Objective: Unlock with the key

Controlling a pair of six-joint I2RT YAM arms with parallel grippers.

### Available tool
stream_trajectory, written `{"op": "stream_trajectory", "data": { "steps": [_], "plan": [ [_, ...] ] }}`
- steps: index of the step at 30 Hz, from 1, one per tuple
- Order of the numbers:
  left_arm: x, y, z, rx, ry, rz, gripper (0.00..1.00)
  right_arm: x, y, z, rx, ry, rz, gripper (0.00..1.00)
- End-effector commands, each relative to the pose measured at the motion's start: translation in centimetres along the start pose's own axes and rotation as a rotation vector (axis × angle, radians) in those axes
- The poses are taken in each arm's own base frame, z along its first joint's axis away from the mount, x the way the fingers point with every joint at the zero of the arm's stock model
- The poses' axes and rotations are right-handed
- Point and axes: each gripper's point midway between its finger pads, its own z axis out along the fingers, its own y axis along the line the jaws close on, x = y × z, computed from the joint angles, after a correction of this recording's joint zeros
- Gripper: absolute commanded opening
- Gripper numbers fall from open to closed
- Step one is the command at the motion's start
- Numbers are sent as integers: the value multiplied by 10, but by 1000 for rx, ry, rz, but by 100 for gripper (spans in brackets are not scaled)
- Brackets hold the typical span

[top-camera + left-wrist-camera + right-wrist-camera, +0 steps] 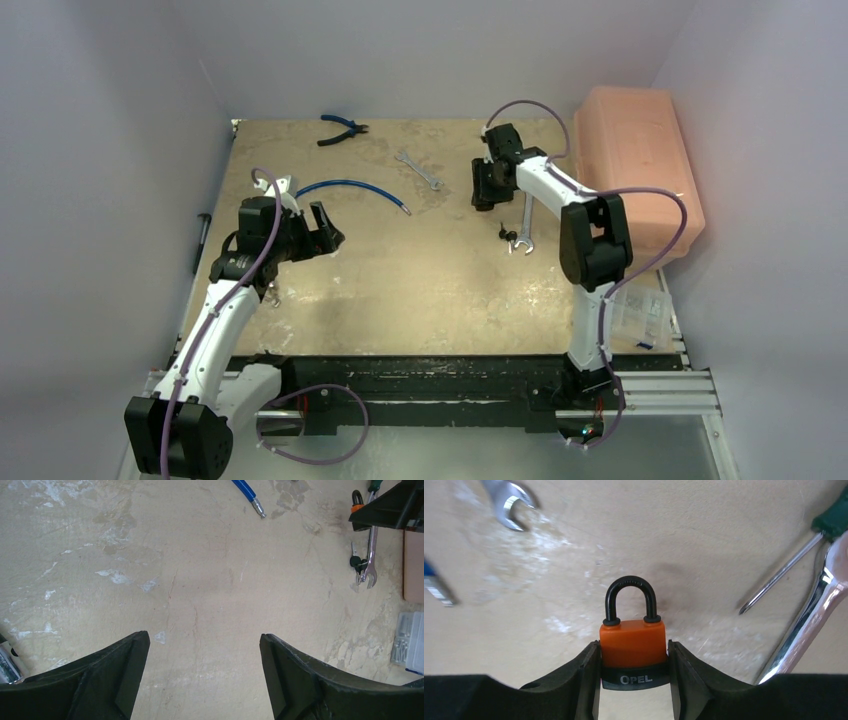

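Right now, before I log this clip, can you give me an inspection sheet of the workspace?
Surface: tan tabletop, scuffed and blotchy; no spills seen.
Job's things: orange padlock, shackle closed, between the right fingers; keys lying on the table beside the long wrench.
Clutter: short wrench, blue-handled pliers, blue hose, green-handled screwdriver.
Grippers: left gripper open over bare table; right gripper closed on the padlock's sides.
Cables: purple cables loop along both arms, clear of the tools.
Surroundings: pink bin and clear parts box at the right; plain walls.
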Motion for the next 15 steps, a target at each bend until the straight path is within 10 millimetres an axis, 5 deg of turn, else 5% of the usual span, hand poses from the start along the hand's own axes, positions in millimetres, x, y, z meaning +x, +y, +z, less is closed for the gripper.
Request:
{"op": "stream_trajectory", "data": {
  "steps": [1,5,15],
  "plan": [
    [-9,-5,-3,23,-41,25,86,-31,35,-63,-127,-121,309,1],
    [-8,-6,-3,30,-39,26,86,-17,67,-83,-262,-111,424,0],
    [-10,-8,-6,37,-51,28,86,3,110,-114,-521,-97,543,0]
  ]
}}
